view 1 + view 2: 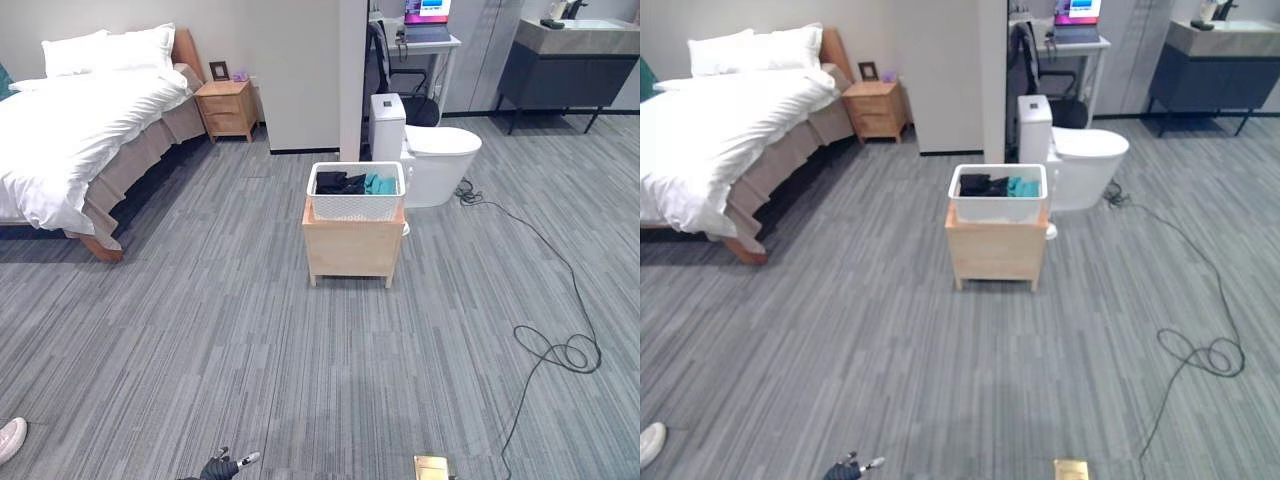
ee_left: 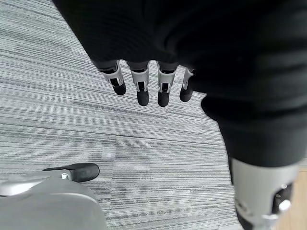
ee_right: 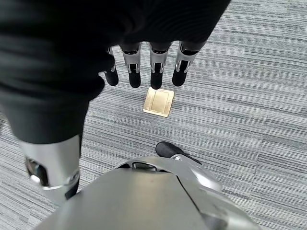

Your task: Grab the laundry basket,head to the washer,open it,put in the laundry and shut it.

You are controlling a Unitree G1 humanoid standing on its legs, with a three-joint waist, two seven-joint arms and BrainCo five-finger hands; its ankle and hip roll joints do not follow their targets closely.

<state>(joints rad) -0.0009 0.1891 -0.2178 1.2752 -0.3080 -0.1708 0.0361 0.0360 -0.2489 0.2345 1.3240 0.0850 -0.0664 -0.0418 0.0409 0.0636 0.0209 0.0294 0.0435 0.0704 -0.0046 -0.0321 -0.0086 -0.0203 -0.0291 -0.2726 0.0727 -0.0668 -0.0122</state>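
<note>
Ahead of you, the bed point(image 1: 85, 120) takes the left of the room and the toilet point(image 1: 435, 150) sits just behind a small wooden cabinet point(image 1: 352, 250), on top of which the white laundry basket point(image 1: 356, 203) rests with dark and teal laundry point(image 1: 355, 183) in it. Your left hand point(image 2: 144, 81) and right hand point(image 3: 144, 67) both hang over the grey carpet point(image 1: 250, 350) with fingers straight and relaxed, holding nothing, well apart from the basket. A small brass floor plate point(image 3: 159, 102) lies below your right fingertips.

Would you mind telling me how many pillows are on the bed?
2: both white pillows lie at the head of the bed, one to the left and one to its right, nearer the nightstand. Others may be hidden behind them.
</note>
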